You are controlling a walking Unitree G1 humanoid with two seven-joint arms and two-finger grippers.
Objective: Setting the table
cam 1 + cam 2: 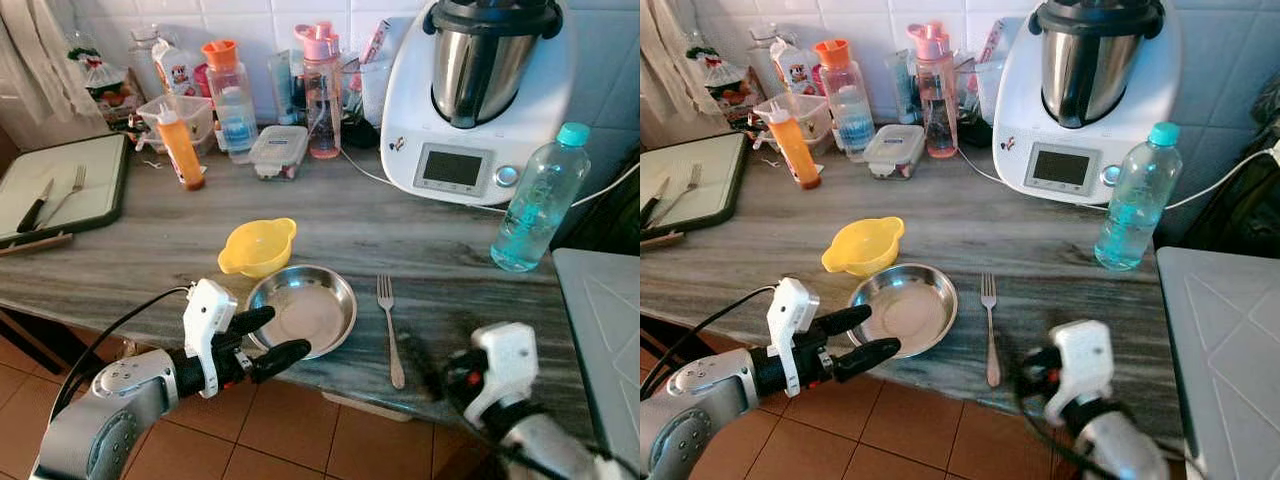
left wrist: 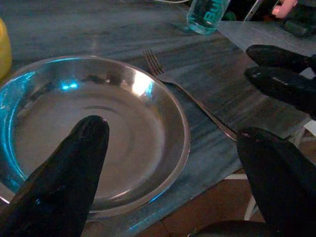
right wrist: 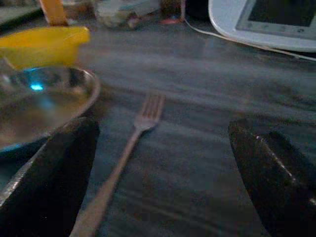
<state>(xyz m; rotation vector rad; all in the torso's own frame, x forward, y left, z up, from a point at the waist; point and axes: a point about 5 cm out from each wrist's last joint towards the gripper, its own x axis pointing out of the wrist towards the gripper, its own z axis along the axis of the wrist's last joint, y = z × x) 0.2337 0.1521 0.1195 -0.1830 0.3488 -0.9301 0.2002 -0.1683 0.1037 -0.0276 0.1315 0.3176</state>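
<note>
A steel plate (image 1: 303, 308) sits at the tabletop's (image 1: 420, 240) near edge, a fork (image 1: 389, 327) just beside it and a yellow bowl (image 1: 258, 246) touching its far rim. My left hand (image 1: 268, 337), fingers apart, hovers at the plate; my right hand (image 3: 158, 163), fingers also apart, faces the fork.

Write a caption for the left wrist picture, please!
Open left end effector hovering at the shiny round steel plate, with a slim metal fork lying beside it on the grey counter.
</note>
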